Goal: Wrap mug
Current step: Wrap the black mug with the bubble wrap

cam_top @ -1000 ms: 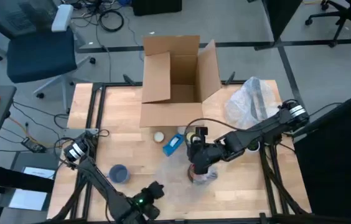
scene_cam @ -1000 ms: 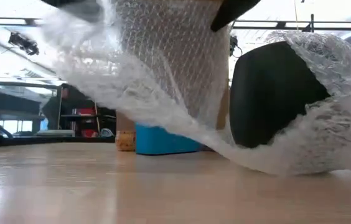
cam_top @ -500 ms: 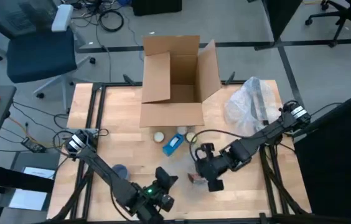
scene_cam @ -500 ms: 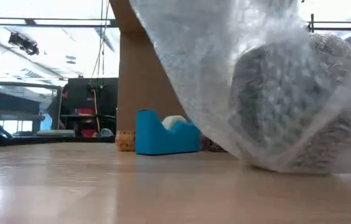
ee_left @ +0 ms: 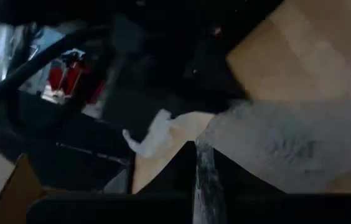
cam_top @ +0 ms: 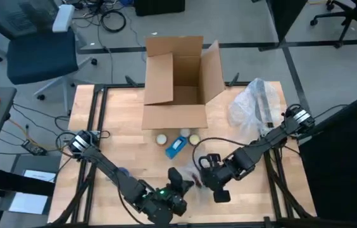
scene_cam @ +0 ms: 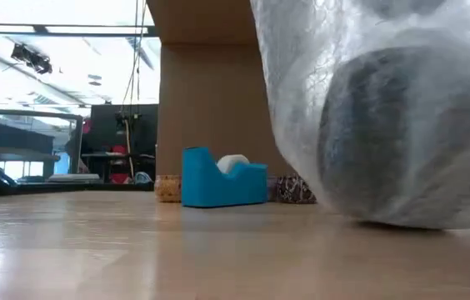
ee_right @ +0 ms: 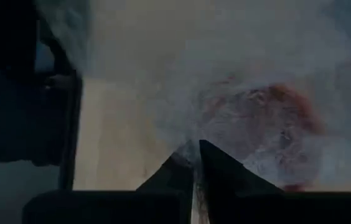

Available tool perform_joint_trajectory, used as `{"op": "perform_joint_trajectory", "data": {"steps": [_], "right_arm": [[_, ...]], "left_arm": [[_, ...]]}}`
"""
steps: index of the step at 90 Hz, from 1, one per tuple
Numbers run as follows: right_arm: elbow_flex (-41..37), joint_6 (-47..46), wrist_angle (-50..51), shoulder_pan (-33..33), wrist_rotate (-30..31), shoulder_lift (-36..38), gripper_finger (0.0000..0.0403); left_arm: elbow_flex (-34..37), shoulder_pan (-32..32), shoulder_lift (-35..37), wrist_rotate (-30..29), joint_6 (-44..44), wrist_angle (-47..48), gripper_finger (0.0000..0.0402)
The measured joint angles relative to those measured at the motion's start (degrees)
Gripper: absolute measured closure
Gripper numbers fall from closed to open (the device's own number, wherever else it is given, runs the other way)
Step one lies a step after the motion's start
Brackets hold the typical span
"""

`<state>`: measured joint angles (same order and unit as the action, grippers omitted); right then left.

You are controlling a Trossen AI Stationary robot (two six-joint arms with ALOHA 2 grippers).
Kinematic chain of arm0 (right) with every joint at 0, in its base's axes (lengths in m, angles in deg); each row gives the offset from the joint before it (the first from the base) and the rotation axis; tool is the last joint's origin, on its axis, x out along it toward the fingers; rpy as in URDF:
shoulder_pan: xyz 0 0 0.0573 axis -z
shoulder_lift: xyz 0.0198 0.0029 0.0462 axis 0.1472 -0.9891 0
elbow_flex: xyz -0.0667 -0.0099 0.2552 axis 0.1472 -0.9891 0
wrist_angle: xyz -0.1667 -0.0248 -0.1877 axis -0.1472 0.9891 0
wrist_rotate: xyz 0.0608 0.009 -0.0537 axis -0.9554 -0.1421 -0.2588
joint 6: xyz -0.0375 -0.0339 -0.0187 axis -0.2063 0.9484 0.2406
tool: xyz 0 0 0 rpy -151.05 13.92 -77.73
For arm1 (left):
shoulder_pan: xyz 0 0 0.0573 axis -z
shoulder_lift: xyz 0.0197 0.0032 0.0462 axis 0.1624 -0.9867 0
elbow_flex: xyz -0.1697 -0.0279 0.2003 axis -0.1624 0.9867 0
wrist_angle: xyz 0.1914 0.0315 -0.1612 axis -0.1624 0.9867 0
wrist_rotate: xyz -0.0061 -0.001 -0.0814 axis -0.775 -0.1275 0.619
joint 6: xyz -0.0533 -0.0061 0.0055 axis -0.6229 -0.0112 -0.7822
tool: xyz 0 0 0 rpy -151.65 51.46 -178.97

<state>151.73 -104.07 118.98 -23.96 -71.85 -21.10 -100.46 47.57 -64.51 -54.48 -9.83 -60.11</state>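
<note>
Item: mug [scene_cam: 402,133], swaddled in bubble wrap [ee_right: 238,93] at the counter's [cam_top: 121,133] near edge, which I hold with my right end effector [ee_right: 195,163] pinching the wrap to keep it taut, left end effector [cam_top: 181,183] alongside, its finger state indiscernible, tape dispenser [scene_cam: 218,179] waiting behind.

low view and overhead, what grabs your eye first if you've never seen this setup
The dark mug swathed in bubble wrap fills the right of the low view. From above, both grippers, left and right, meet over it near the table's front edge. Behind sit a blue tape dispenser and an open cardboard box.
</note>
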Motion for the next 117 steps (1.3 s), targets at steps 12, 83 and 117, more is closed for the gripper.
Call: {"op": "perform_joint_trajectory", "data": {"steps": [12,83,117], "right_arm": [[0.0,-1.8,0.1,-0.7,-1.0,-1.1,0.0403],[0.0,-8.2,0.2,-1.9,-2.5,-2.1,0.0289],[1.3,-10.8,0.5,-4.5,-1.0,-1.8,0.0201]], "left_arm": [[0.0,-1.2,0.0,-0.1,-1.3,-0.6,0.0402],[4.1,-8.0,-0.1,4.7,-15.0,-5.8,0.0402],[7.7,-10.5,-0.1,9.1,-16.5,-14.8,0.0402]]}}
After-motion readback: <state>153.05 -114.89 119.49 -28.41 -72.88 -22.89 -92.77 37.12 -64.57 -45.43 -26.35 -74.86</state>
